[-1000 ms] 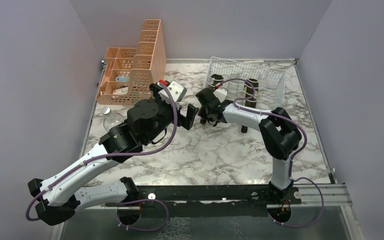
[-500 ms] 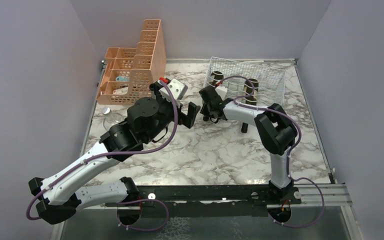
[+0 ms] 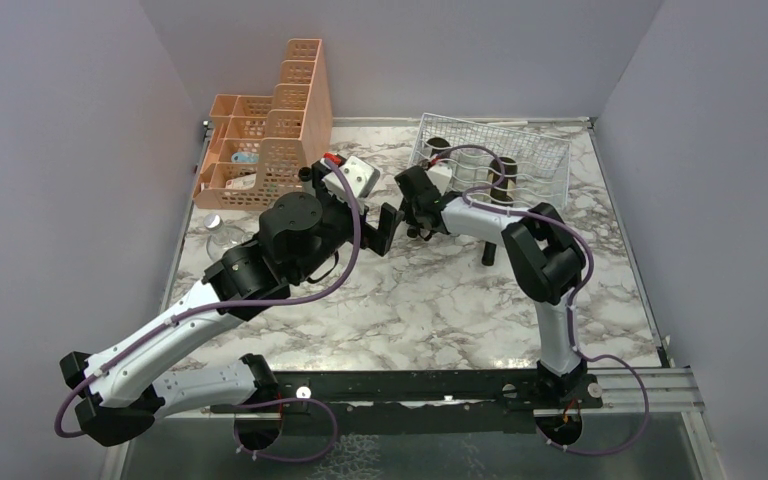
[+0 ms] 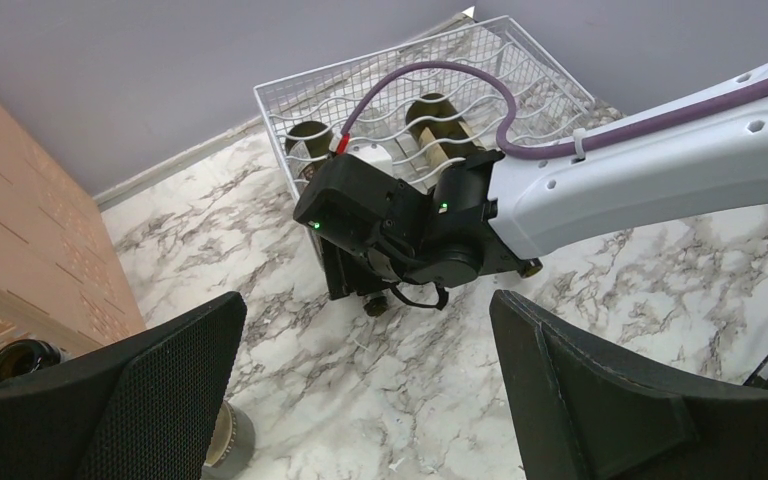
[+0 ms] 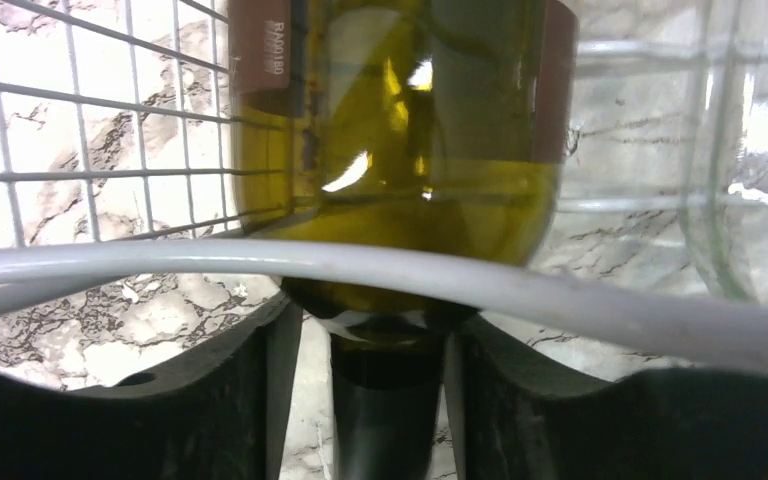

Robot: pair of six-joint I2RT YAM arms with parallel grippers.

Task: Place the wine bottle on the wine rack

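Note:
The olive-green wine bottle [image 5: 400, 150] lies in the left cradle of the silvery wire wine rack [image 3: 535, 150], its neck sticking out toward me. My right gripper [image 3: 415, 222] straddles the neck [image 5: 390, 400] just below the rack's front wire [image 5: 560, 290]. The jaws stand slightly open, with thin gaps on both sides of the neck. In the left wrist view the rack [image 4: 520, 70] stands behind the right gripper [image 4: 355, 275], and the bottle's cap [image 4: 375, 304] pokes out under it. My left gripper [image 3: 378, 226] is wide open and empty over the marble [image 4: 365, 345], facing the right gripper.
A second dark bottle [image 3: 502, 176] lies in the rack. A clear glass bottle [image 5: 750, 150] sits in the cradle to the right. The peach stepped organizer [image 3: 270, 140] stands at the back left. A small jar [image 3: 222, 236] stands near the left arm.
My right gripper has moved a little toward the rack, with the bottle's neck between its fingers. My left gripper has barely moved and stayed open.

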